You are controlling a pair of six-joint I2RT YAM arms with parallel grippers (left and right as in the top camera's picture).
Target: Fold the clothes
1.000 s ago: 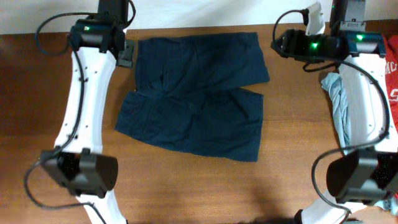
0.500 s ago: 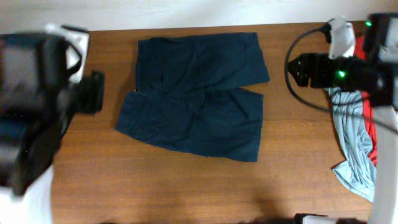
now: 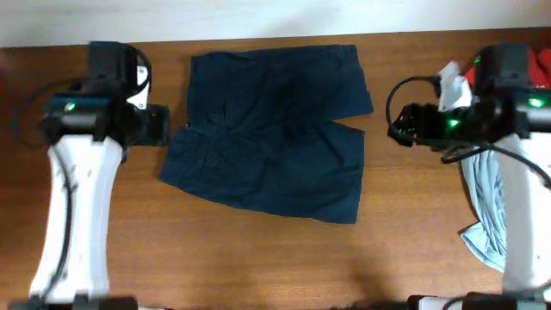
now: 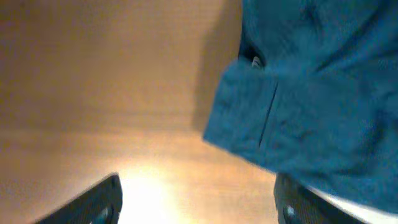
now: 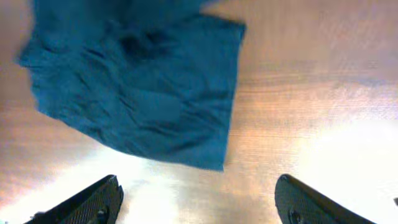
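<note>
Navy garment (image 3: 271,129) is laid flat mid-counter (image 3: 258,258), legs toward 3 o'clock. Left claw (image 3: 164,127) is seen spread, empty, at its 9 o'clock edge; right claw (image 3: 396,123) likewise at 3 o'clock. Step judged: approach. Edge grips needed next.

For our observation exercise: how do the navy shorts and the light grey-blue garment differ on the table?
The navy shorts lie spread out mid-table; the light grey-blue garment is bunched at the right edge. The navy shorts show whole; the light grey-blue garment is partly hidden under the right arm. Both are soft cloth.
</note>
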